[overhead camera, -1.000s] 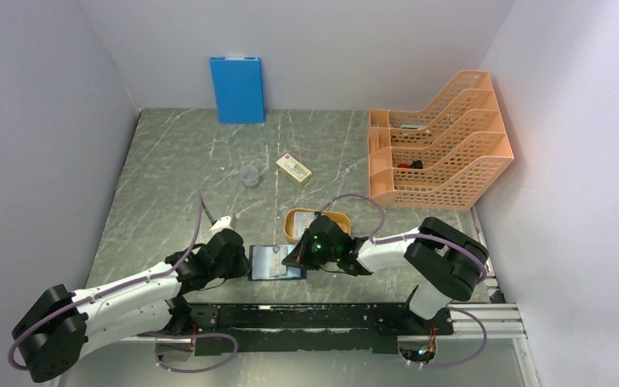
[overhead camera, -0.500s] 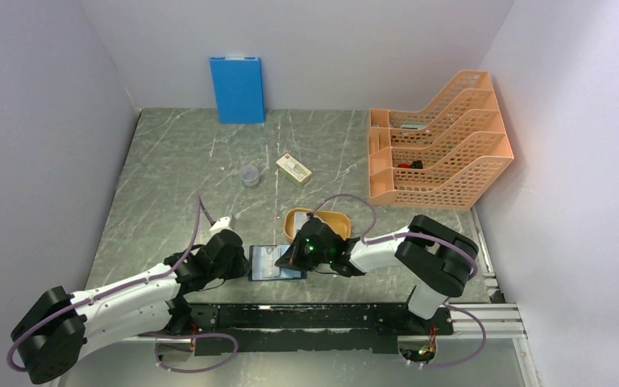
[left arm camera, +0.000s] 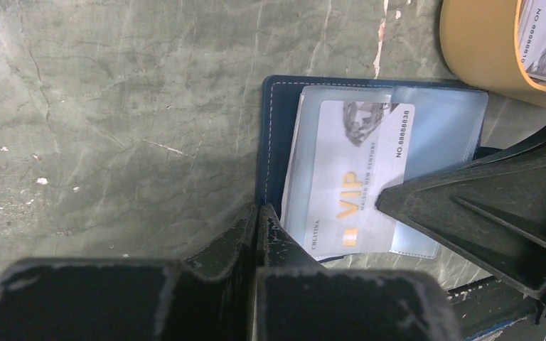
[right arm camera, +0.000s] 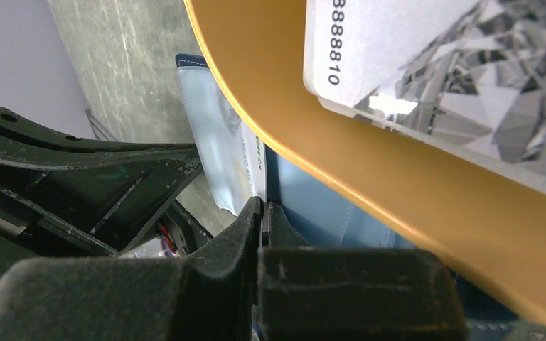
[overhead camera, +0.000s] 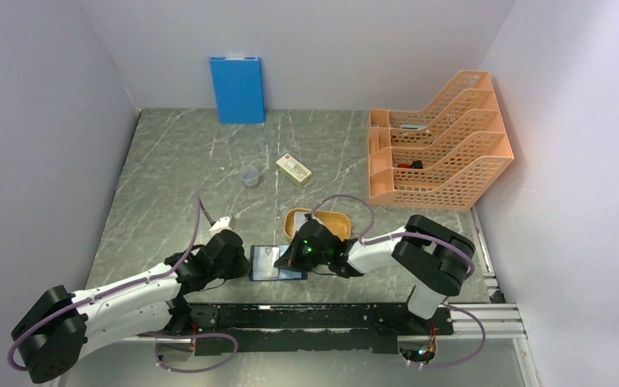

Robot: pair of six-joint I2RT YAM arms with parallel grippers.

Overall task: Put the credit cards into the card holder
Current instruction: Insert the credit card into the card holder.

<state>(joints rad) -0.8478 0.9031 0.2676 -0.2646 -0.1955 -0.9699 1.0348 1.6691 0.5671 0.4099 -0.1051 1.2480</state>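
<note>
The card holder lies open on the table near the front edge, navy with clear sleeves. My left gripper is shut on its left navy edge. A whitish VIP credit card sits partly inside a sleeve. My right gripper is shut on that card's edge, and in the left wrist view its fingers cover the card's right side. More credit cards lie in the orange oval tray just behind the holder.
The orange tray nearly touches the right gripper. Farther back are a cream box, a small clear cup, an upright blue folder and an orange file rack. A black rail runs along the front.
The right gripper has shifted slightly left with the card over the holder. The left gripper's jaws have closed the last bit on the holder's edge.
</note>
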